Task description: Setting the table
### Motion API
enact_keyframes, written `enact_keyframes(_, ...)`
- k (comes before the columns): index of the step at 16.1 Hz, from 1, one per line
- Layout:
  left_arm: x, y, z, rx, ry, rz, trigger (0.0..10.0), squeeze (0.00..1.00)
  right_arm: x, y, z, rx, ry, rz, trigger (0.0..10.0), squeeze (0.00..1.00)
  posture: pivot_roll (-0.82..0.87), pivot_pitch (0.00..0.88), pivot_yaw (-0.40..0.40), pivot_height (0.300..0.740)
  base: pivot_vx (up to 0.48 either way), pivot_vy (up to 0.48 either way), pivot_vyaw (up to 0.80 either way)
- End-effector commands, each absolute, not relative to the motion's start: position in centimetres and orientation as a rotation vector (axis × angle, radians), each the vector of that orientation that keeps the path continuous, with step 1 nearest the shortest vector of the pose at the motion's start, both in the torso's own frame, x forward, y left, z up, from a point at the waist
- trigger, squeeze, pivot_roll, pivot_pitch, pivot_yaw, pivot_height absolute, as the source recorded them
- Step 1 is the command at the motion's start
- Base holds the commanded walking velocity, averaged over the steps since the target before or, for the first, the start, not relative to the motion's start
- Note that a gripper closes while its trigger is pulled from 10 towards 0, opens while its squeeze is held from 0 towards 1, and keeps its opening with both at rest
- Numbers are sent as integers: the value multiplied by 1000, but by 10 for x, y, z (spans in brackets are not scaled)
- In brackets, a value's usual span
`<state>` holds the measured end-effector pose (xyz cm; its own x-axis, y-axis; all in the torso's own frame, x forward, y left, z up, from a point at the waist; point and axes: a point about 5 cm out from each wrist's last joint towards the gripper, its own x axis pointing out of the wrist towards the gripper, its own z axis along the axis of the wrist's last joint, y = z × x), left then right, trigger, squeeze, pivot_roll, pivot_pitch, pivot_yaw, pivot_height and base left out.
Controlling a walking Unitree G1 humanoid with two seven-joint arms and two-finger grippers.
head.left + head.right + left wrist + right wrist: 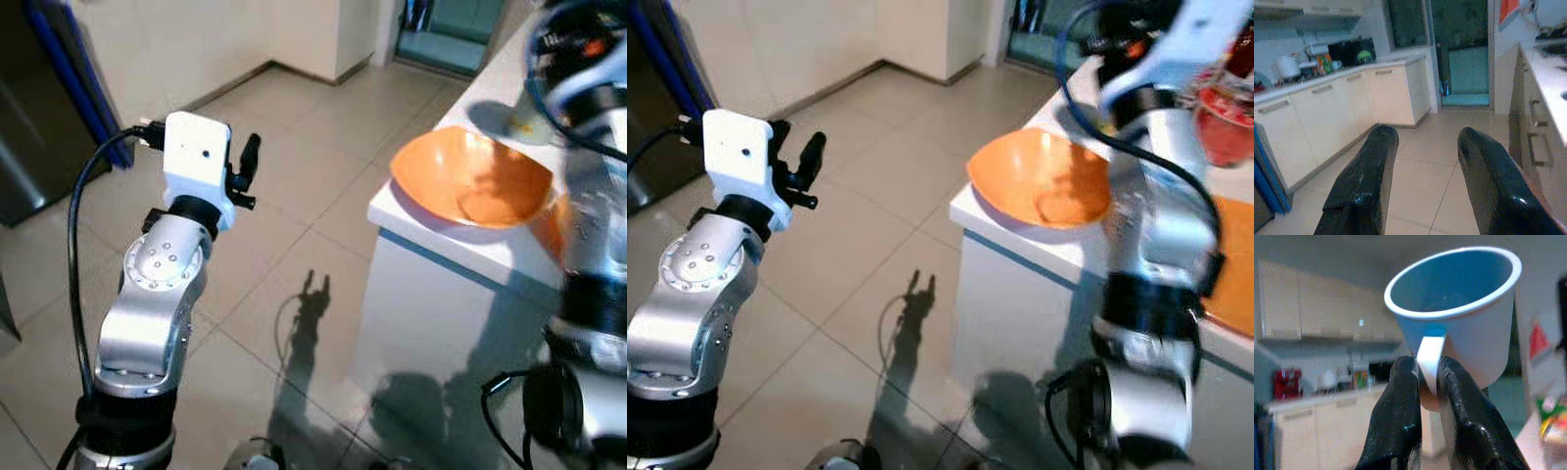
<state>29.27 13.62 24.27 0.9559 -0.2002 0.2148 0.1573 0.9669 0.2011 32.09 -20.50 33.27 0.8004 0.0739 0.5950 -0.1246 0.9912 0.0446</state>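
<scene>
Right gripper (1425, 382) up high, pinching the handle of a pale blue-and-white ceramic cup (1459, 308).
Left gripper (1422, 181) hangs over the tiled kitchen floor (284, 147), fingers spread wide, gripping nothing; an orange round plastic bowl (472, 176) sits at the white counter's (431, 230) edge.

Bowls, orange: one (472, 179), on the white worktop (431, 230).
Cups, white outside, blue inside, with handle: one (1459, 308), its handle pinched between the black fingers of the right gripper (1425, 382).
Grippers: two; the left gripper (1422, 166) has its two fingers spread apart with nothing between them.
Robot arms, silver: two.
Red appliances: one (1286, 382), on the far kitchen counter.
Other items on the worktop beyond the bowl: blurred, count uncertain.
</scene>
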Motion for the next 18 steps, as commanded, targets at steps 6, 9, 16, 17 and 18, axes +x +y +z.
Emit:
enact_keyframes(6,292,130,241,154,-281,-203,10000,0,267,-173,307,62,-573,128,10000,0,-22,0,28,740,0,0,0)
enact_keyframes(9,284,135,234,155,-291,-202,10000,0,250,-158,263,67,-433,139,10000,0,-14,0,7,740,0,-91,0)
enact_keyframes(16,274,133,229,136,-325,-228,10000,0,235,-157,243,73,-428,108,10000,0,-1,0,-16,740,0,-356,-70)
enact_keyframes(17,274,134,229,136,-326,-228,10000,0,234,-156,242,71,-432,113,10000,0,0,0,-16,740,0,-315,-800)
enact_keyframes(18,274,135,229,136,-327,-228,10000,0,232,-154,242,66,-441,122,10000,0,-2,0,-15,740,0,-315,-800)
